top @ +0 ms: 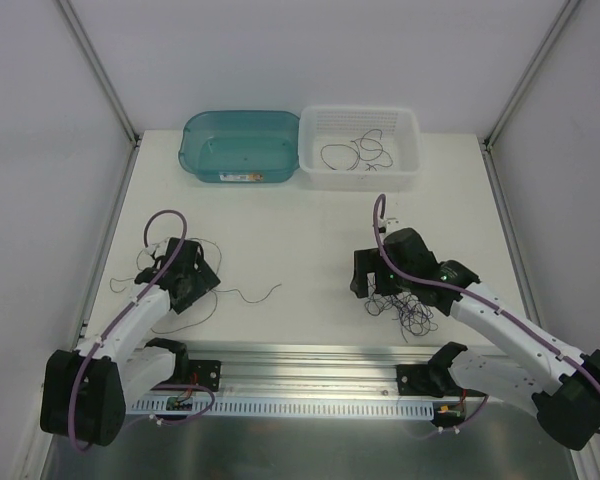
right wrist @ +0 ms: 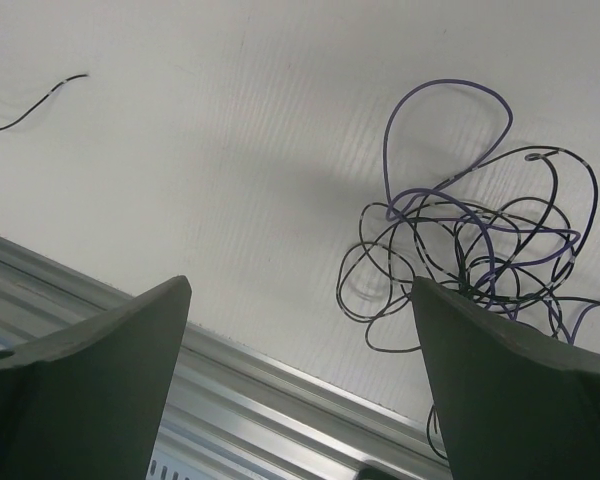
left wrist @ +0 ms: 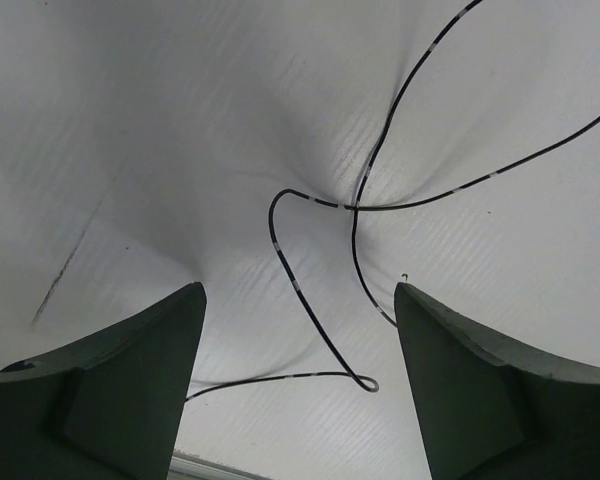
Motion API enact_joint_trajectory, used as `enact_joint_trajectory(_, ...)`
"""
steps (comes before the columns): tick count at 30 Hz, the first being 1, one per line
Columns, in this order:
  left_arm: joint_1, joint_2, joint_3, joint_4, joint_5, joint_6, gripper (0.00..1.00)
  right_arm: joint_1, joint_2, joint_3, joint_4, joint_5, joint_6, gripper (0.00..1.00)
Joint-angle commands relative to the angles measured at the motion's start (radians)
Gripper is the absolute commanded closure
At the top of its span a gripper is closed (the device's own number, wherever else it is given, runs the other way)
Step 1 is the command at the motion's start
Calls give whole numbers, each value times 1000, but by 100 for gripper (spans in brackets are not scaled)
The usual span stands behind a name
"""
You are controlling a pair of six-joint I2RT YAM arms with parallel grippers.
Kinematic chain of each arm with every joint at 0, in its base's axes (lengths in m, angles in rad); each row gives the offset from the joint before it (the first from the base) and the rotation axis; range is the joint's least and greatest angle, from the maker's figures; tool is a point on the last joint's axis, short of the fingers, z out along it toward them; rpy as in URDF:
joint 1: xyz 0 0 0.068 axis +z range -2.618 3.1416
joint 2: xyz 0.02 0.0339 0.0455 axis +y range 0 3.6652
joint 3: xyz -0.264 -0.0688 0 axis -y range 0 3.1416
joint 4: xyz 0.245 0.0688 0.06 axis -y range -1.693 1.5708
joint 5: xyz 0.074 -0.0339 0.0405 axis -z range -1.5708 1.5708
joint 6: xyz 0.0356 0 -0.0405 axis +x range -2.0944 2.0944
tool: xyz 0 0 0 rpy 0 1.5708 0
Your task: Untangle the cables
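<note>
— On the table [top: 300,225], where do the cables [top: 404,307] lie?

— Most of them are at the near right. Black and purple strands loop over one another just beside the right claw [top: 373,282], close to the metal rail [top: 310,358] along the near edge. In the right wrist view this tangle [right wrist: 465,250] spreads out by the right-hand finger and is partly hidden behind it.

— Does that claw have hold of any of it?

— No. Its fingers [right wrist: 90,390] stand wide apart, with table, rail and a few loops of the tangle showing between them.

— And on the left?

— A loose cable [top: 248,295] trails from beside the left claw [top: 185,272] toward the middle of the table, well apart from the tangle. In the left wrist view it is a thin black strand that crosses itself on the white surface and turns back in a small loop between the two fingers.

— Is it gripped?

— No. The left claw is also spread wide and nothing is pinched in it. The strand lies flat on the table below. One stretch of it runs out of sight behind the left-hand finger, and I cannot tell whether it touches there.

— Anything further back?

— At the far edge a white basket [top: 360,180] holds a few more curly cables. A teal tub [top: 240,150] stands right against the basket's left side.
</note>
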Motion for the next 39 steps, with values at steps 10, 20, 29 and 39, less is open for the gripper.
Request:
enact_joint_trajectory(10,-2,189,44,130,-32,-34,43,27,-25,6,34,26,11,3)
enact_joint_trajectory(20,-2,307,73,130,-68,-22,78,29,-14,4,40,30,6,4)
enact_joint_trajectory(29,0,314,128,128,-48,42,100,32,-5,1,40,30,-2,4)
enact_joint_trajectory(39,-2,89,373,10,-9,168,100,32,-20,0,28,52,-6,4)
